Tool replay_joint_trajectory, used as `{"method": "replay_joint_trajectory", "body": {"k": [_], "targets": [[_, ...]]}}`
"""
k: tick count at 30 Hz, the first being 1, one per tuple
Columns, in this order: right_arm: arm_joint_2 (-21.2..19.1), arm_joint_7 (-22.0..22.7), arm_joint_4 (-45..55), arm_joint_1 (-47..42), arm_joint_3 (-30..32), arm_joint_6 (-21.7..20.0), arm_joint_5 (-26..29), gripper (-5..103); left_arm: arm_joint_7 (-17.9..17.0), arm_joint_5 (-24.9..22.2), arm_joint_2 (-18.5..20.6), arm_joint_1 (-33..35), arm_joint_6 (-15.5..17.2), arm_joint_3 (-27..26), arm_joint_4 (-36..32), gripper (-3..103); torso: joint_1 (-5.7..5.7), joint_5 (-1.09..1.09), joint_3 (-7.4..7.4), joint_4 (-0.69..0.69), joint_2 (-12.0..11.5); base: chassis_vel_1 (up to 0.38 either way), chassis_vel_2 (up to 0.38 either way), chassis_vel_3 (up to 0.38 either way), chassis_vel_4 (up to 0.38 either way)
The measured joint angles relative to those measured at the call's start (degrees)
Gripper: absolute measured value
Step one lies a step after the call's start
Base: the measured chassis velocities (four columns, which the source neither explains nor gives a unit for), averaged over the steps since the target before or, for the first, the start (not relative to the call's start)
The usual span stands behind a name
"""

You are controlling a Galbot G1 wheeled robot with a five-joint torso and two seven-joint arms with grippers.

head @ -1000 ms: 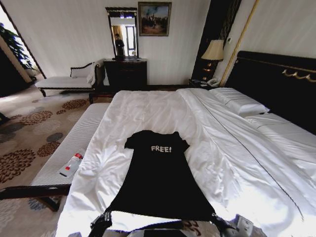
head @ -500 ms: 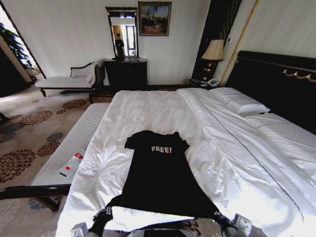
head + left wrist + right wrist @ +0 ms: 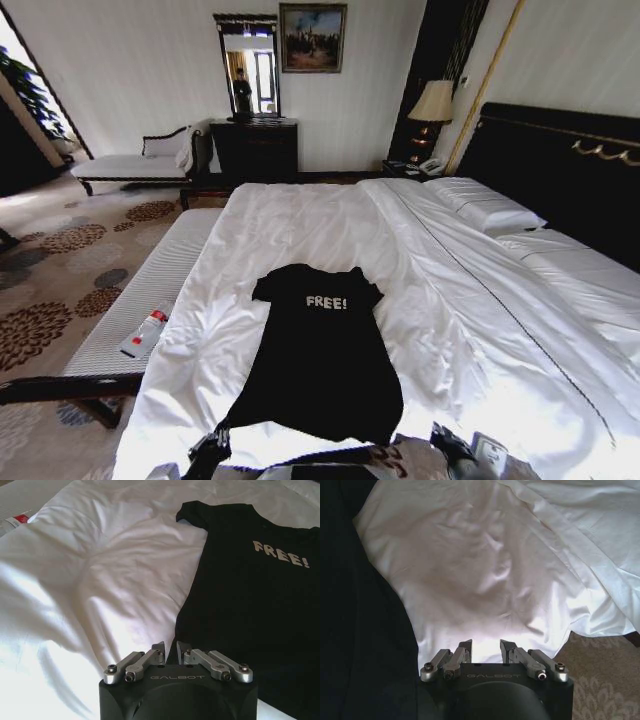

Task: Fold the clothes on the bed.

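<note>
Patterned carpet point(image 3: 60, 250) (floral), dark dresser point(image 3: 254, 150)

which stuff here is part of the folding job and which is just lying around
Part of the job:
- black T-shirt, flat on the sheets, "FREE!" facing up
- bed under it
- left hand, opening at the shirt's hem corner
- right hand, open over bare sheet beside the shirt

Just lying about:
- bottle on the striped bench
- pillows
- lamp

The right pincer point(image 3: 486, 647) has let go of the T-shirt point(image 3: 322, 365), whose right hem corner has drawn in.
</note>
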Motion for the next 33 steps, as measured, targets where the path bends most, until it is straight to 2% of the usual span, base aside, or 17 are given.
{"method": "replay_joint_trajectory", "body": {"k": [2,3,5,6,8,9,10,12,13,15,16,17,20,22,23,27,33], "targets": [[-0.2,-0.1,-0.1,0.0,0.3,0.7,0.3,40,0.0,1.2,0.0,1.0,0.0,0.0,-0.2,23,0.0,-0.01,0.0,0.0,0.0,0.0,0.0,0.0,0.0],[-0.2,-0.1,-0.1,0.0,0.3,0.7,0.3,40,0.0,1.2,0.0,1.0,0.0,0.0,-0.2,23,0.0,-0.01,0.0,0.0,0.0,0.0,0.0,0.0,0.0],[-0.5,-0.3,-0.8,0.6,0.6,1.7,0.3,46,0.1,3.3,0.0,2.5,-0.5,0.2,-0.5,34,0.0,0.0,0.0,0.0,0.0,0.0,0.0,0.0,0.0],[-0.7,-0.4,-1.1,1.3,0.8,2.2,0.5,57,0.2,4.3,0.0,3.1,-0.9,0.3,-0.6,40,0.0,0.01,0.0,0.0,0.0,0.0,0.0,0.0,0.0],[-1.0,-0.7,-1.3,2.2,1.0,2.8,0.7,57,0.2,4.9,0.0,3.4,-1.2,0.2,-0.8,45,0.0,0.01,0.0,0.01,0.0,0.0,0.0,0.0,0.0],[-1.4,-0.9,-1.4,3.2,1.3,3.2,1.2,62,0.2,5.1,-0.1,3.4,-1.4,0.0,-1.0,51,0.0,0.0,0.0,0.0,0.0,0.0,0.0,0.0,0.0],[-2.0,-1.0,-1.4,4.5,1.8,3.5,2.4,68,0.1,5.2,-0.2,3.1,-1.5,-0.4,-1.2,51,0.0,0.01,0.0,0.01,0.0,0.0,0.0,0.0,0.0],[-3.0,-0.9,-1.4,6.3,2.3,3.6,4.6,68,-0.1,5.5,-0.4,2.3,-1.6,-1.0,-1.5,56,0.0,0.01,0.0,0.0,0.0,0.0,0.0,0.0,0.0],[-4.4,-0.6,-1.3,8.5,3.1,3.6,7.4,79,-0.3,5.8,-0.5,1.3,-1.6,-1.5,-1.8,67,0.0,0.01,0.0,0.0,0.0,0.0,0.0,0.0,0.0],[-8.0,-0.6,-1.3,12.7,5.0,2.9,13.7,89,-0.3,6.2,-0.5,-0.8,-1.6,-1.8,-2.1,72,0.0,0.03,0.0,0.0,0.0,0.0,0.0,0.0,0.0],[-10.4,-2.5,-1.5,14.9,6.6,2.7,17.5,89,-0.2,7.1,-0.5,-2.0,-1.6,-1.7,-2.0,77,0.0,0.02,0.0,0.0,0.0,0.0,0.0,0.0,0.0],[-10.4,-2.5,-1.5,14.9,6.6,2.7,17.5,89,-0.2,7.1,-0.5,-2.0,-1.6,-1.7,-2.0,77,0.0,0.02,0.0,0.0,0.0,0.0,0.0,0.0,0.0],[-15.5,-8.6,-3.2,20.5,10.3,2.4,25.6,99,0.8,10.4,-0.4,-4.5,-1.9,-1.1,-0.5,88,0.01,0.0,0.01,0.02,0.0,0.0,0.0,0.0,0.0],[-19.2,-11.1,-7.4,28.6,11.0,1.8,34.6,100,1.6,11.6,-0.5,-7.2,-2.3,-0.6,0.7,98,0.0,0.0,0.01,0.0,0.0,0.0,0.0,0.0,0.0],[-19.2,-11.1,-7.4,28.6,11.0,1.8,34.6,100,1.6,11.6,-0.5,-7.2,-2.3,-0.6,0.7,98,0.0,0.0,0.01,0.0,0.0,0.0,0.0,0.0,0.0],[-20.2,-11.5,-17.7,41.4,7.5,0.0,48.0,100,2.3,9.1,0.2,-11.3,-1.1,-0.5,-0.1,100,0.01,0.01,0.01,0.01,0.0,0.0,0.0,0.0,0.0],[-18.8,-13.9,-28.6,52.3,2.7,-3.6,51.1,100,4.2,4.8,2.5,-14.4,-1.2,-1.6,-0.5,100,0.01,0.0,0.01,0.0,0.0,0.0,0.0,0.0,0.0]]}}
